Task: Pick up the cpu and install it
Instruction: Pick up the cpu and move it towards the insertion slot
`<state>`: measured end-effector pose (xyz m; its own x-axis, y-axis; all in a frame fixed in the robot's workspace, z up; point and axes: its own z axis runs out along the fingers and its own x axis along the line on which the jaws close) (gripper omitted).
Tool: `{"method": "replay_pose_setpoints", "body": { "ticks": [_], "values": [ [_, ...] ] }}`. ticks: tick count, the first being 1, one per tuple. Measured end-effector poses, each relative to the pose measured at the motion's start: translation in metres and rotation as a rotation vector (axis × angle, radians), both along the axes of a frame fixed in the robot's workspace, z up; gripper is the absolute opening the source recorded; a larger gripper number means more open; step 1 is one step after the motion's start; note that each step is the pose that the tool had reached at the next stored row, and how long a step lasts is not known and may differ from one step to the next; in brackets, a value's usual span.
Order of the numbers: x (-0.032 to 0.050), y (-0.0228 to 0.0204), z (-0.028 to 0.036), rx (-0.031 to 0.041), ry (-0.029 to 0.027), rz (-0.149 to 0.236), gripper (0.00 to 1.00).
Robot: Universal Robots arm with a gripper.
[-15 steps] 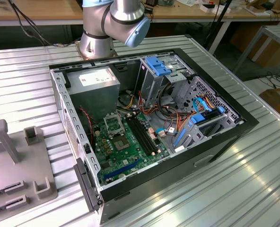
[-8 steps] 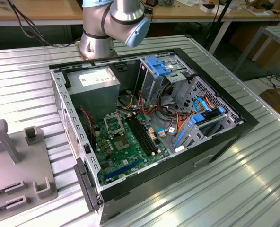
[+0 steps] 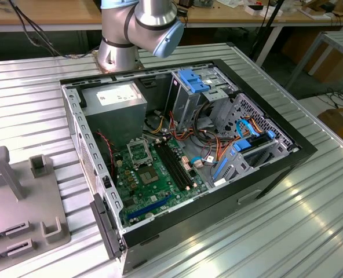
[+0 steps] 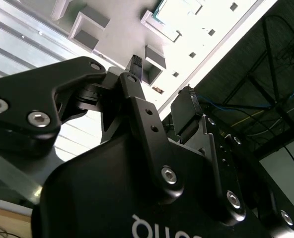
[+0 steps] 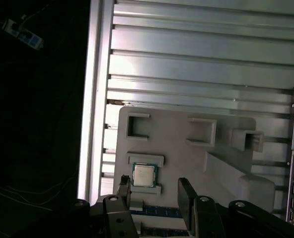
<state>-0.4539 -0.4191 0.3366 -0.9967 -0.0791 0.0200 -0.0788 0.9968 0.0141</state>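
Observation:
In the first wrist view the cpu (image 5: 144, 175), a small square chip with a silver lid, lies in a shallow holder on the grey fixture plate (image 5: 186, 163). My gripper (image 5: 155, 194) hovers above the plate, open, with the cpu seen just past the gap between its black fingers (image 5: 185, 196), nearer one of them. Nothing is held. In the second wrist view the gripper (image 4: 162, 91) is open too, over the same plate (image 4: 117, 29). The open computer case (image 3: 299, 152) lies on its side, with the cpu socket (image 3: 138, 153) on the green motherboard (image 3: 154, 185).
The grey fixture plate (image 3: 21, 197) with upright blocks lies at the exterior view's left, beside the case, on a ribbed metal table (image 3: 287, 231). The arm's base (image 3: 120, 49) stands behind the case. Cables, drive bays and a power supply (image 3: 116, 107) crowd the case.

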Motion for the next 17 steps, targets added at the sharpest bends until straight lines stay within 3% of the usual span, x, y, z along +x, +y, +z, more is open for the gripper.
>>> {"method": "replay_pose_setpoints", "body": {
  "ticks": [9, 17],
  "values": [
    [0.0000, 0.0000, -0.0005, 0.0001, -0.0001, 0.000, 0.51],
    [-0.0036, -0.0001, -0.0091, 0.0000, 0.0001, 0.000, 0.51]
  ]
}}
